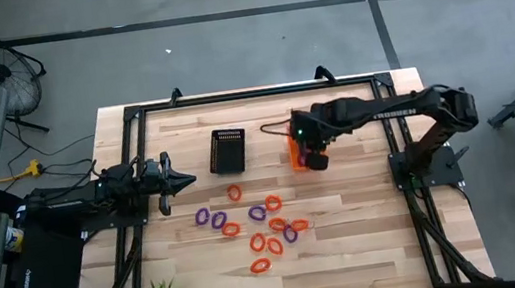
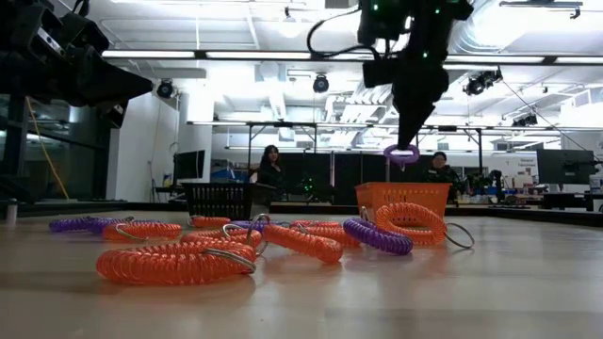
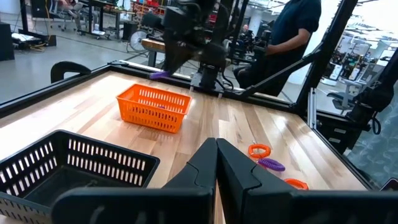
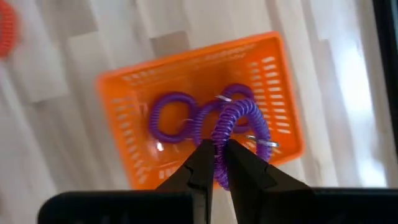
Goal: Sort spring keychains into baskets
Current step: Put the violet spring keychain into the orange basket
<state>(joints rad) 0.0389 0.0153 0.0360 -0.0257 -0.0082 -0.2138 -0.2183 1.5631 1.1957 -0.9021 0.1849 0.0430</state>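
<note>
My right end effector (image 4: 215,155) hangs above the orange basket (image 4: 124,87), at the centre of the high view, clenched on a purple spring keychain (image 4: 239,121) pinched by one side of its coil. I judge the loop light, springy and soft: it dangles from the tips, and a nip across a single strand of coil seems the surest hold, since the ridged plastic looks grippy rather than slick and the small metal ring at its end would likely slide. Other purple loops (image 4: 168,118) already lie in the basket below. My left end effector (image 1: 180,183) waits at centre-left, fingers pressed together on nothing, near the black basket (image 1: 228,150). The remaining keychains (image 1: 267,225), oval coils in orange-red and purple, lie scattered on the wooden surface (image 1: 373,249) in the lower middle of the high view, some touching, some apart.
</note>
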